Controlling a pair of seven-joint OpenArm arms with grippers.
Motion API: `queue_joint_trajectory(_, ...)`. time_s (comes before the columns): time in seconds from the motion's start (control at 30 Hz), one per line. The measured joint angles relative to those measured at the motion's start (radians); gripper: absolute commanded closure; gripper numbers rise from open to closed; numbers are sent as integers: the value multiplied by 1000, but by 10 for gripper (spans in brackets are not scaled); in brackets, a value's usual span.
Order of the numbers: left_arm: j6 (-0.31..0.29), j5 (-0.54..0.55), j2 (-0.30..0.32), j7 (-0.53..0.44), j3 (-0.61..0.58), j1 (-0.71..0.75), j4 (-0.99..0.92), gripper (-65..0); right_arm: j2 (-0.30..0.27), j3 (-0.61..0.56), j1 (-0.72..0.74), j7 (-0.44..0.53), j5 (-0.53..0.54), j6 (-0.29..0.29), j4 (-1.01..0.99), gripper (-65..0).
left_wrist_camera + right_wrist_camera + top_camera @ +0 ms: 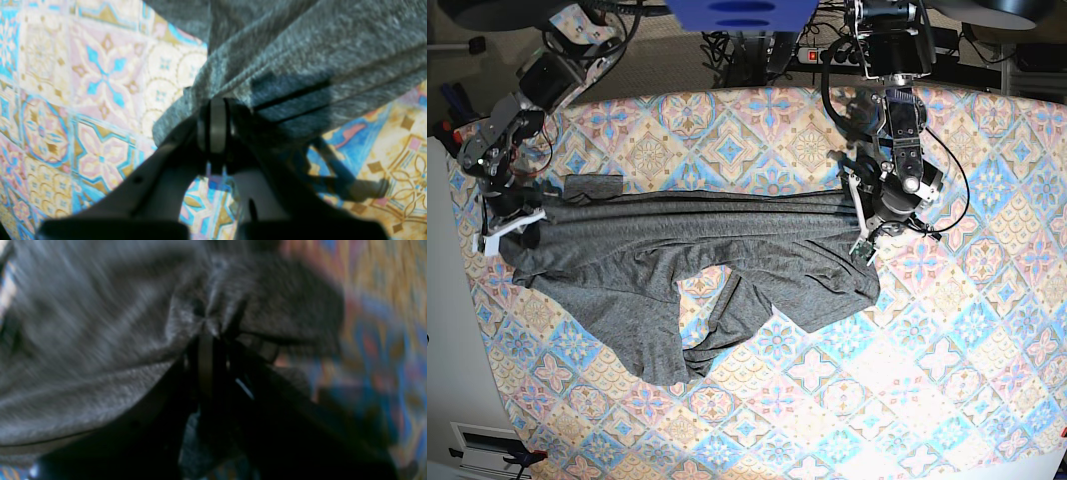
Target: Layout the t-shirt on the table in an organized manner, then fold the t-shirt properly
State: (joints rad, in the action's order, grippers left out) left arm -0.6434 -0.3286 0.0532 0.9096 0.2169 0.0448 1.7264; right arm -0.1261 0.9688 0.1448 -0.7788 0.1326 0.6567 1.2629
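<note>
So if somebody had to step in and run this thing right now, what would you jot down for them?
Left end effector: shut on the t-shirt, pinching a bunched edge.
Right end effector: shut on the t-shirt's opposite end.
T-shirt: stretched between both arms over the table, top edge taut, lower part sagging and wrinkled.
Done: both ends gripped.
Left: spread it flat, then fold it.

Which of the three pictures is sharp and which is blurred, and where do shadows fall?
Base view: sharp and evenly lit, the t-shirt and the table are clear. Left wrist view: mildly soft; the left gripper is dark and casts a shadow on the cloth at the right. Right wrist view: heavy motion blur and dim; the right gripper is nearly black.
</note>
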Motion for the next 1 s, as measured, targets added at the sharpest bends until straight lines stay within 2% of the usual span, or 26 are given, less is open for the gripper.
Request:
queue_joint_trajectory(0.1, 0, 0, 0, 0, 0, -1, 0, 0, 1, -1, -11, -4, -6, -2, -16, 0)
queue_joint_trajectory(0.13, 0, -2, 2, 0, 0, 0, 0, 0, 4, 1, -19, -11, -6, -2, -17, -30)
queue_joint_trajectory(0.2, 0, -2, 2, -2, 0, 5, 0, 0, 5, 3, -23, -14, -10, -2, -17, -134)
queue_joint_trajectory(0.27, 1, -3, 3, -2, -13, 20, 0, -63, 2, 3, -17, -6, -8, -2, -12, -221)
queue_joint_trajectory(0.37, 3, -12, 11, 3, -49, 42, 0, -102, 1, 2, -15, -3, -6, -1, -10, -294)
queue_joint_trajectory(0.67, 3, -10, 24, 3, -81, 49, 8, -113, 5, 7, -20, -3, -11, -2, 10, -303)
queue_joint_trajectory(0.83, 3, -8, 24, 3, -82, 52, 100, -113, -2, 10, -18, 86, -4, 1, 201, -304)
queue_joint_trajectory(1.0, 3, -5, 22, 4, -82, 53, 157, -113, 2, 6, -80, 102, 3, 5, 321, -303)
